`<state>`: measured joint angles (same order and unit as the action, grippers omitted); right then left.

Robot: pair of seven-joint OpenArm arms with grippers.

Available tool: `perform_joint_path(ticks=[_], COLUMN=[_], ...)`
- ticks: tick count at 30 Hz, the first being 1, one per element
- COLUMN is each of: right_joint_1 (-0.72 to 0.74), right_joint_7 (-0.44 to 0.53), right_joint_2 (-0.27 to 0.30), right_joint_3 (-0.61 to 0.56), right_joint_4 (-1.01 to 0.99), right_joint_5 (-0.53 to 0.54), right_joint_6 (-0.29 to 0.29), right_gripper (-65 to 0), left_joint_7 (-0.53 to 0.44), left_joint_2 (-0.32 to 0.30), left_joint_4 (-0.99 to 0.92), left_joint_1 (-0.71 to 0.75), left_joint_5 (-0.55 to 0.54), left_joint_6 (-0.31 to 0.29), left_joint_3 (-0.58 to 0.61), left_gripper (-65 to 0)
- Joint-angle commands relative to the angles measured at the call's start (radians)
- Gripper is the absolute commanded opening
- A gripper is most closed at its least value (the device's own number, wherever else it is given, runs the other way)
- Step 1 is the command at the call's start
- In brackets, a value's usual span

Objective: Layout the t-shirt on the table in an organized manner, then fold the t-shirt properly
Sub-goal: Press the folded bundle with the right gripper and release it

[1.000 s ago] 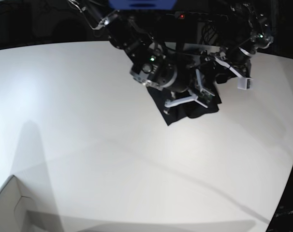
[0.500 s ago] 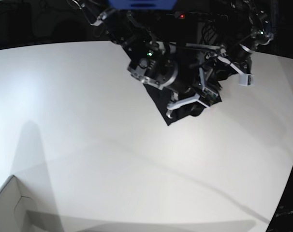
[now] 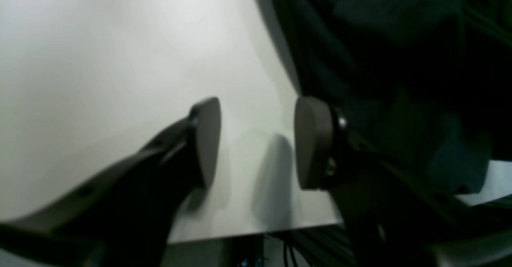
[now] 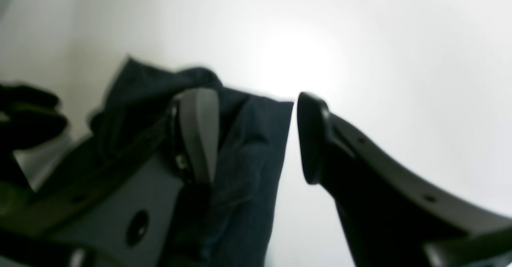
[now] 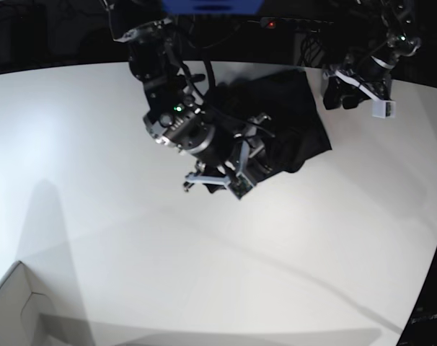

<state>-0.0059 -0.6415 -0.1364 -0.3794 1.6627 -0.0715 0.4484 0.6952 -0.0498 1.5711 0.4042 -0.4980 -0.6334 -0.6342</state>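
Lying bunched on the counter (image 5: 96, 216), the black shirt (image 5: 290, 115) sits under the right pincer (image 4: 256, 139), jaws apart; the left pincer (image 3: 256, 143) gapes empty beside it.

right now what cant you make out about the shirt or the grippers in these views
- t-shirt: base view, the right arm covers its near part, so its layout is unclear.
- right gripper: right wrist view is blurred; whether its left finger touches the cloth is unclear.
- left gripper: left wrist view cuts off part of the shirt.
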Motion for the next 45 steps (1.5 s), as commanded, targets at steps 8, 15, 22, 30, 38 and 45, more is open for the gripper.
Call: perform_joint_path(ticks=[8, 15, 22, 30, 38, 45], right_joint_1=[0.037, 0.037, -0.069, -0.187, -0.128, -0.003], right_joint_7=[0.028, 0.025, 0.024, 0.032, 0.022, 0.022], right_joint_2=[-0.013, -0.012, 0.011, 0.079, 0.073, 0.073], right_joint_3=[-0.002, -0.01, -0.04, -0.188, -0.14, -0.111], right_joint_4=[-0.054, -0.085, 0.132, 0.265, 0.255, 0.038], right_joint_5=[0.014, 0.014, 0.016, 0.012, 0.016, 0.016], right_joint_6=[0.005, 0.007, 0.01, 0.01, 0.007, 0.007], right_gripper=[-33.0, -47.7, -65.0, -65.0, -46.9, -28.2], left_joint_7=[0.021, 0.021, 0.021, 0.111, 0.14, 0.14], left_joint_2=[0.0, 0.001, 0.0, -0.061, -0.068, -0.065], left_joint_4=[0.012, 0.012, 0.012, 0.012, 0.012, 0.012], left_joint_1=[0.009, 0.009, 0.006, 0.0, 0.002, 0.009], left_joint_5=[0.02, 0.02, 0.011, -0.132, -0.163, -0.163], left_joint_6=[0.016, 0.016, 0.016, 0.016, 0.016, 0.016], left_joint_3=[-0.006, -0.022, -0.086, -0.198, -0.267, -0.269], left_gripper=[-34.8, -34.8, -34.8, -34.8, -34.8, -34.8])
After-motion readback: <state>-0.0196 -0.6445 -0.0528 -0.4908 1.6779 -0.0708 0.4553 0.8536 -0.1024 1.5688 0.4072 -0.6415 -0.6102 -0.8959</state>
